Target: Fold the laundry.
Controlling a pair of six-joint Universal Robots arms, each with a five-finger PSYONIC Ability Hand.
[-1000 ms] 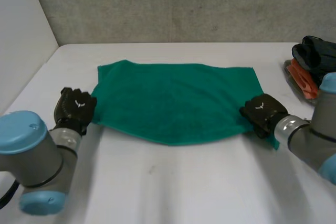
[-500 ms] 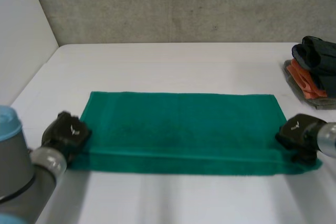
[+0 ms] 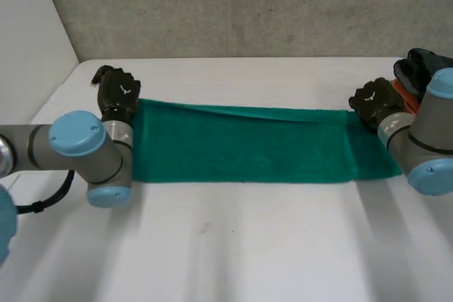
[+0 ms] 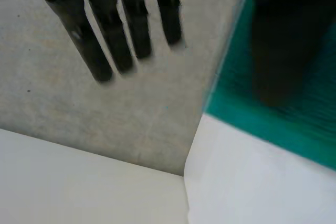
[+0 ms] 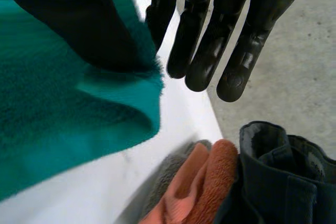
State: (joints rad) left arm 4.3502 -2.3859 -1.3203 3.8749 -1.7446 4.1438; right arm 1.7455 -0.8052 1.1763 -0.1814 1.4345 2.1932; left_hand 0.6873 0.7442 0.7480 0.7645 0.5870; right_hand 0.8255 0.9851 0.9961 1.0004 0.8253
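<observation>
i see the green towel point(image 3: 241, 143) lying as a long folded strip across the white surface point(image 3: 248, 245) | left robot hand point(image 3: 117, 94) at its far left corner; fingers point(image 4: 84, 43) straight, apart from the thumb, off the cloth | right robot hand point(image 3: 374, 100) at the far right corner; nearly closed, the cloth still between thumb and fingers | pile of folded clothes point(image 5: 273, 182) just beside it

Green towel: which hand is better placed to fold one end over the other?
Probably the left hand: it sits at the green towel's corner with bare table around, while the right hand is crowded by the clothes pile.
</observation>
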